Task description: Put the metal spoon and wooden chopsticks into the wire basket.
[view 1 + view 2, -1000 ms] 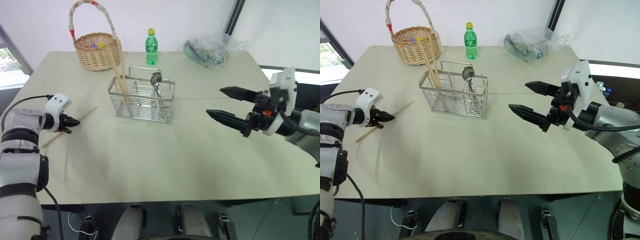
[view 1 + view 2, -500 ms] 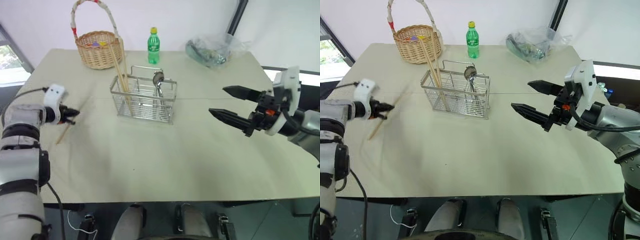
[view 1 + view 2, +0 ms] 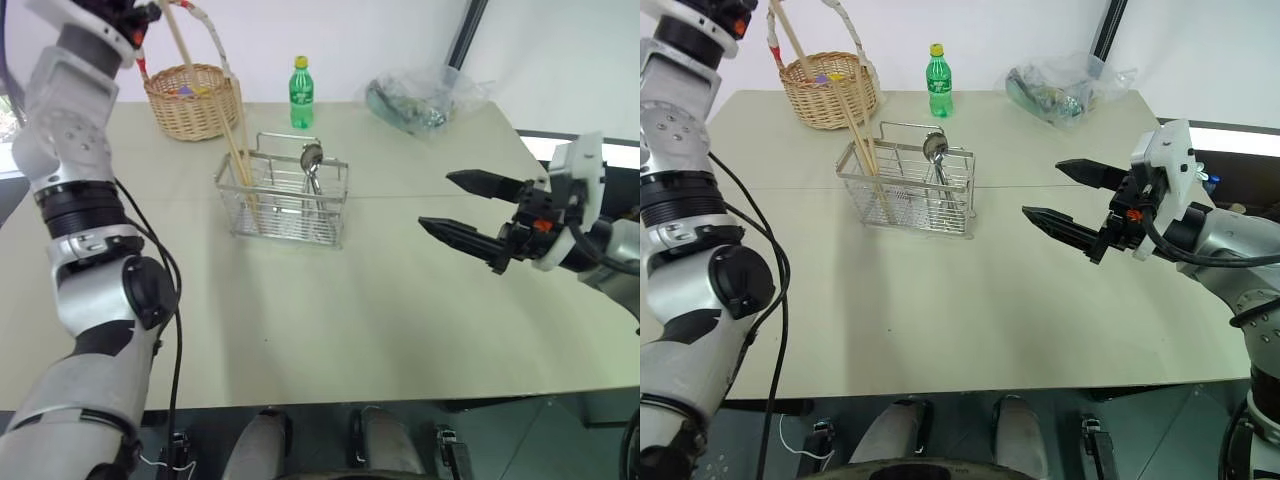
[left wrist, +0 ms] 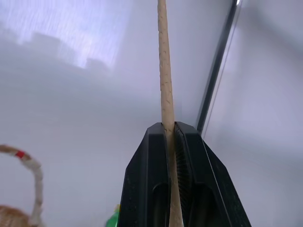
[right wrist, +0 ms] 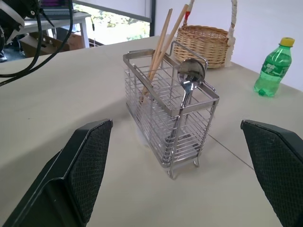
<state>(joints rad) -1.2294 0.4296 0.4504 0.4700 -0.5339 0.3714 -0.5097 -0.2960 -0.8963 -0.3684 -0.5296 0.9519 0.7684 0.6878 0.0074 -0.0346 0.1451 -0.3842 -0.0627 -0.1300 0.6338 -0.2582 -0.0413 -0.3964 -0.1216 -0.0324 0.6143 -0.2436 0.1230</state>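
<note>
Left gripper (image 4: 171,137) is pinched on a single wooden chopstick (image 4: 164,71), raised high at the far left, up level with the wicker basket (image 3: 192,100) handle. The stick runs straight through between the pressed-together fingers (image 4: 147,179) and sticks out well past the tips. In the head view its free end slants across the wicker handle arch.

Next over, wire basket (image 3: 283,203) sits mid-table, upright. Two more wooden chopsticks (image 3: 240,150) stand in its left compartment, leaning back toward the wicker basket, tops well above the rim. Metal spoon (image 5: 190,75) is in a compartment to their right, near the raised wire handle loop, handle down, bowl up above the rim.

Behind the wire basket: green bottle (image 3: 302,81) upright near the far table edge. Further right, crumpled clear plastic bag (image 3: 420,100) at the far edge.

Right gripper (image 3: 465,212) hovers over the table (image 3: 380,300) right of the wire basket, well apart from it, fingers spread wide, holding nothing, pointing toward the basket.
</note>
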